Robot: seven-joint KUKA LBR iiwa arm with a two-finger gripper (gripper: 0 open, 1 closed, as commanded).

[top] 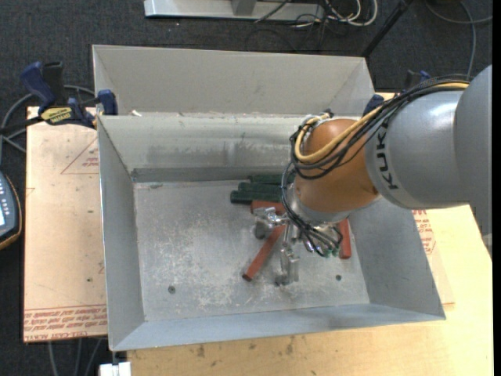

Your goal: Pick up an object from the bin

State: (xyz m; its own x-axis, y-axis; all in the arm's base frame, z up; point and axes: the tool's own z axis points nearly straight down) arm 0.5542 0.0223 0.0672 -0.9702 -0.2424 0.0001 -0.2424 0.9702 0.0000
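My gripper (279,247) is low over the bin floor, right of centre, under the arm's orange cover. Its two metal fingers stand apart, one at the upper left (266,225) and one at the lower right (288,269). A red-brown stick (258,263) lies slanted on the floor, and its upper end runs in between the fingers. The gripper looks open around that end. A dark green block (255,191) lies just behind the gripper, near the back wall. A red piece (263,205) lies beside the green block.
Another red bar (345,240) lies to the right of the gripper, partly under the arm. The left half of the bin floor is bare, scuffed metal. The arm comes in from the right and hides the floor beneath it.
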